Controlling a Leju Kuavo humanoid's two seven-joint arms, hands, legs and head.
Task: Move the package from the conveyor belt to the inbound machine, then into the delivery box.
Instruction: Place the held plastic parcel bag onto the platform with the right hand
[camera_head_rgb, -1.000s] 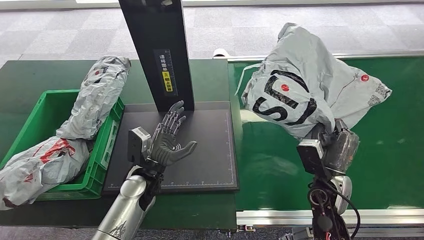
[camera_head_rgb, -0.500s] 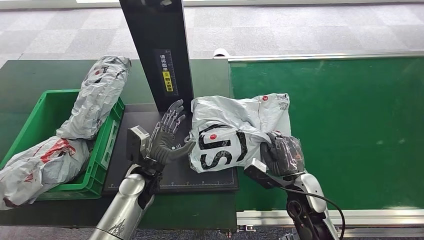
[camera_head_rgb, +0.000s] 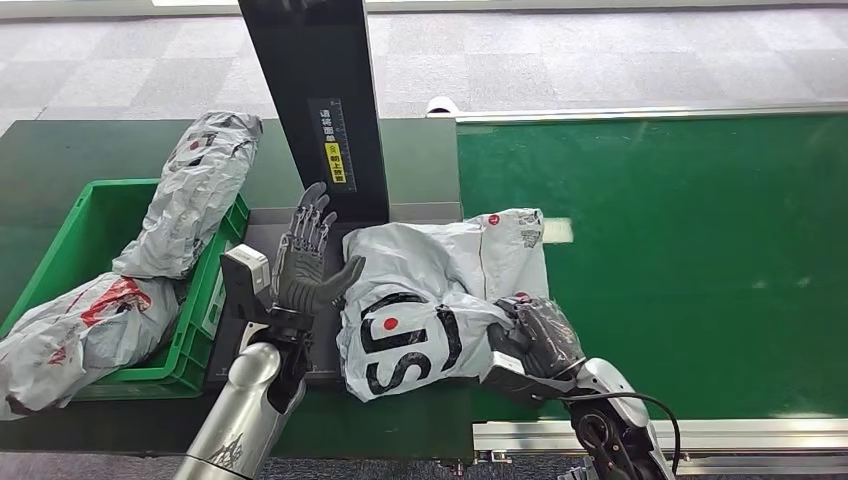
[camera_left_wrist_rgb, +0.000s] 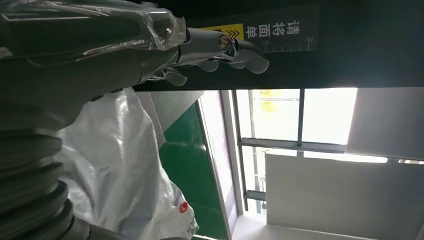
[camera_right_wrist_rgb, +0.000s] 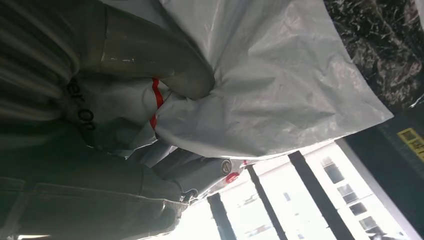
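Our right hand (camera_head_rgb: 538, 335) grips the grey package (camera_head_rgb: 430, 290) at its near right corner, the bag's film bunched under the fingers; in the right wrist view the thumb (camera_right_wrist_rgb: 165, 60) presses into the crumpled plastic (camera_right_wrist_rgb: 280, 95). The package lies mostly on the black plate of the inbound machine (camera_head_rgb: 262, 232), its right part hanging over onto the edge of the green conveyor belt (camera_head_rgb: 700, 230), its near end reaching past the plate's front edge. Black lettering and a red dot face up. Our left hand (camera_head_rgb: 305, 265) is released, fingers spread and raised upright, holding nothing, just beside the package's left edge; whether the thumb touches the bag we cannot tell. The machine's black post (camera_head_rgb: 315, 100) with a yellow label stands right behind the plate. To the left sits the green delivery box (camera_head_rgb: 100, 200), with two grey parcels (camera_head_rgb: 190, 190) lying in and over it, one marked in red.
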